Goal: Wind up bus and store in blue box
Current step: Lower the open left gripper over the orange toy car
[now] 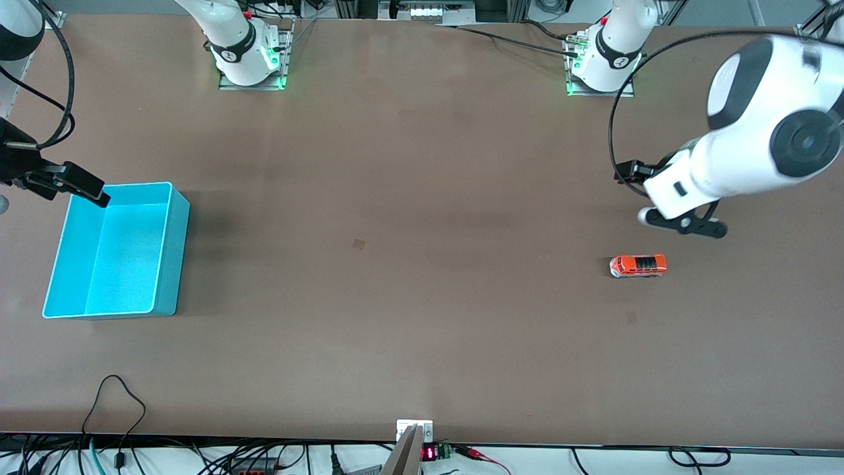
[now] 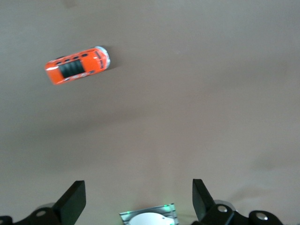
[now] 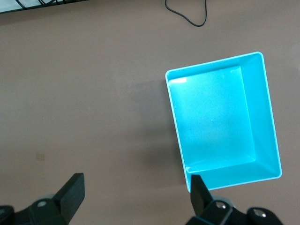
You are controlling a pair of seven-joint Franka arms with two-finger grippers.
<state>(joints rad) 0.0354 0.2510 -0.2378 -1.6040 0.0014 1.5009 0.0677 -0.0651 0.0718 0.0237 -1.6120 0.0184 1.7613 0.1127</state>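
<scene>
Orange bus, smooth cyan-blue box.

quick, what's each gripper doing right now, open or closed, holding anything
Left gripper: open, empty, up over bare table beside the bus.
Right gripper: open, empty, up by a corner of the blue box.

The bus, a small orange toy with dark roof windows and a white front, stands on its wheels on the table toward the left arm's end, its white front toward the right arm's end. The blue box, a bright cyan rectangular bin, sits open and empty at the right arm's end, well apart from the bus.
</scene>
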